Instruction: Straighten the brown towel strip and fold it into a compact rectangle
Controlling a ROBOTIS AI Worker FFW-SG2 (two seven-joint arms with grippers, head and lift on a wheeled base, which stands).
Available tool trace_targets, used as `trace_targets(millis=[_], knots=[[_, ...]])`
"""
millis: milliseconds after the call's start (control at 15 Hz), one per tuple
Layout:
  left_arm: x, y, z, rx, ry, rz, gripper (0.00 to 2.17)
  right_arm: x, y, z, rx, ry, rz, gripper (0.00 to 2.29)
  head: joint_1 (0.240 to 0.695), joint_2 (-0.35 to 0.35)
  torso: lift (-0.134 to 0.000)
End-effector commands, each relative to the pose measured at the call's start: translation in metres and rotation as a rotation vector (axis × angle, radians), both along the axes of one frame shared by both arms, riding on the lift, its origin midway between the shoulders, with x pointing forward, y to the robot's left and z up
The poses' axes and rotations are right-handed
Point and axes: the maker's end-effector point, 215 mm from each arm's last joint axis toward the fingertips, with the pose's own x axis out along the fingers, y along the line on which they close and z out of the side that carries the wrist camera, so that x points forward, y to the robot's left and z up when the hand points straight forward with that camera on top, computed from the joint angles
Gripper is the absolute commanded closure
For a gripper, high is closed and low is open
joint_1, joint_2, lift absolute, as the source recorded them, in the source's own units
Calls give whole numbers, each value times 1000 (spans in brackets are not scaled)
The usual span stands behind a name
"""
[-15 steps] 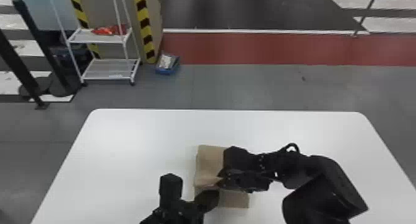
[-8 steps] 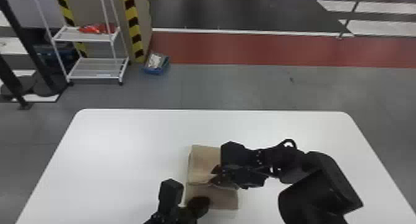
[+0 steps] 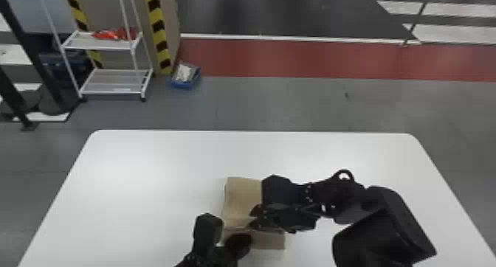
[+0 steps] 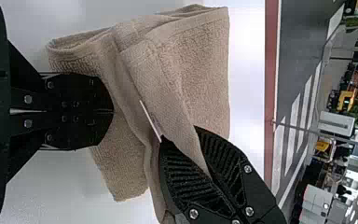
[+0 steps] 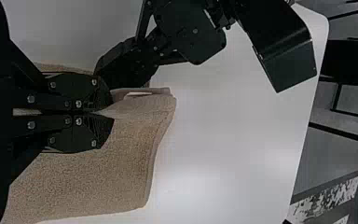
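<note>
- We see the brown towel [image 3: 240,200] on the white desk [image 3: 129,185], near the middle from side to side, on the part close to us.
- The towel is partly folded, with layers on top of each other, and one part is lifted up.
- Our right gripper [image 3: 253,217] is over the towel, and its jaws are pinching that lifted part.
- A little pale tag [image 4: 150,121] sits on the towel, close to the right jaws.
- Our left gripper [image 3: 244,242] is low over the towel, near the right one. Its jaws are pressed together, with towel under them.
- Behind the desk, we see a white rack [image 3: 114,91] with red stuff [image 3: 114,34] on its top shelf.
- A blue box [image 3: 184,85] sits on the floor near the rack.
</note>
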Motion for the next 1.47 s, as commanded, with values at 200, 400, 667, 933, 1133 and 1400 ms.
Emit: trace_targets(millis=[200, 400, 667, 933, 1133, 1400], knots=[[-6, -3, -2, 3, 8, -5, 1720, -9, -13, -27, -30, 35, -6, 1234, 695, -66, 0], [-12, -4, -3, 5, 14, -9, 1720, -13, -8, -34, -22, 30, 2, 1234, 695, -77, 0], [-18, -6, 17, -26, -8, -9, 1717, -13, -10, -44, -31, 19, -23, 1231, 695, -77, 0], [-19, 26, 51, -68, -45, 43, 1544, -10, -7, -46, -25, 8, -35, 1231, 695, -65, 0], [-6, 65, 72, -73, -85, 104, 535, -16, -9, -51, -24, 20, -48, 1231, 695, -26, 0], [19, 120, 92, -48, -145, 203, 39, -19, -14, -49, -16, 9, -61, 1011, 695, 45, 0]])
